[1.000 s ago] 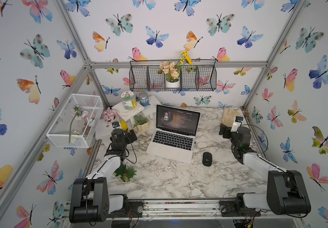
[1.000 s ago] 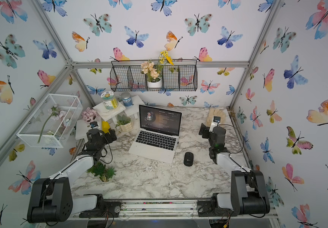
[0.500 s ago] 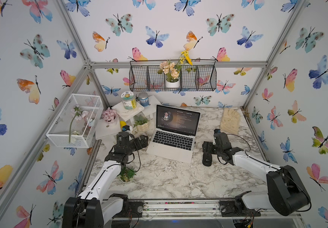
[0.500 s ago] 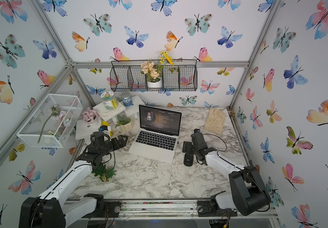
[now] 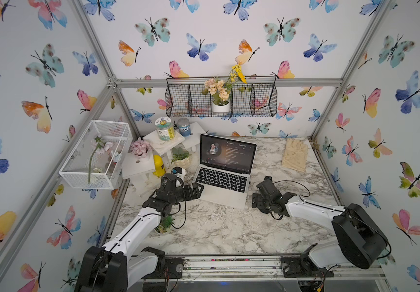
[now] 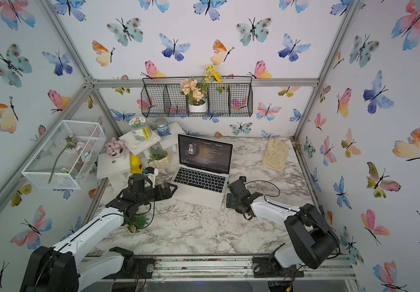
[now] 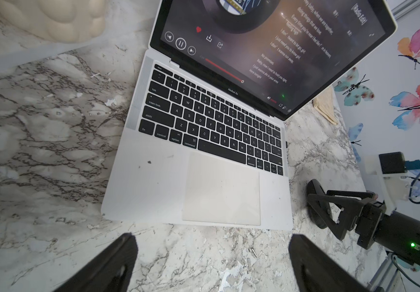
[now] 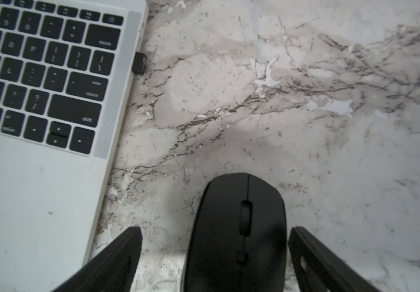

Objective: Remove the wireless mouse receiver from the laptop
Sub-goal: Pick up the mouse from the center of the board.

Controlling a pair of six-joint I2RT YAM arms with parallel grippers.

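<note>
Butterfly wallpaper encloses a marble desk. The wireless mouse receiver sits plugged into the right edge of the laptop, a small black nub jutting out over the marble beside the keyboard's backslash and enter keys. From the left wrist view it shows only as a tiny dark tab on that same edge. The laptop stands open near the middle of the desk in both top views, its screen lit with a music player.

Just beside its right edge lies a black mouse, and the right hand hovers over it, fingers spread wide on either side, gripping nothing and short of the receiver.

The left hand hangs near the laptop's left front corner, fingers likewise wide apart and empty.

A beige glove lies at the desk's far right corner.
</note>
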